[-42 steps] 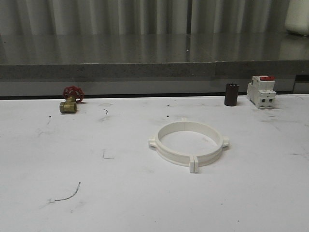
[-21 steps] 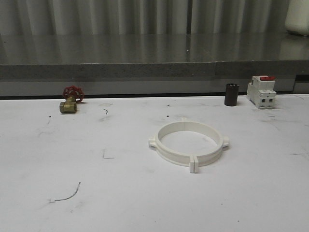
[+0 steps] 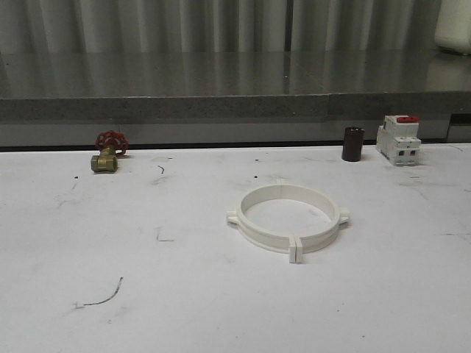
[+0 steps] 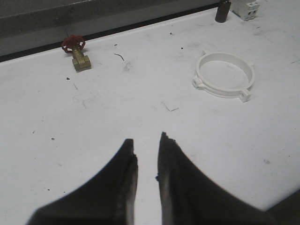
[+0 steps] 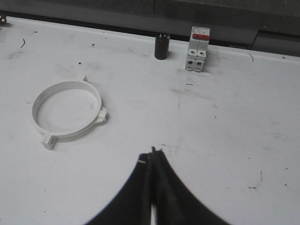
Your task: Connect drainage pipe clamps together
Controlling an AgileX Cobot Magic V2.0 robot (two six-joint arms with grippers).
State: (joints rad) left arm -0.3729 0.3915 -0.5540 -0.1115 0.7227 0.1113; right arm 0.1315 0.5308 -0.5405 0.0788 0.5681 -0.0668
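Observation:
The two white drainage pipe clamps [image 3: 286, 218] lie flat on the white table as one closed ring, their square end tabs meeting at the front and back and a lug on each side. The ring also appears in the left wrist view [image 4: 225, 75] and the right wrist view [image 5: 67, 114]. My left gripper [image 4: 146, 141] hovers over bare table well short of the ring, its jaws a narrow gap apart with nothing between them. My right gripper [image 5: 150, 154] sits over bare table off to the ring's side, its jaws pressed together on nothing.
A brass valve with a red handwheel [image 3: 107, 151] stands at the back left. A dark cylinder [image 3: 352, 143] and a white red-topped breaker [image 3: 398, 139] stand at the back right. A grey ledge [image 3: 221, 107] runs behind the table.

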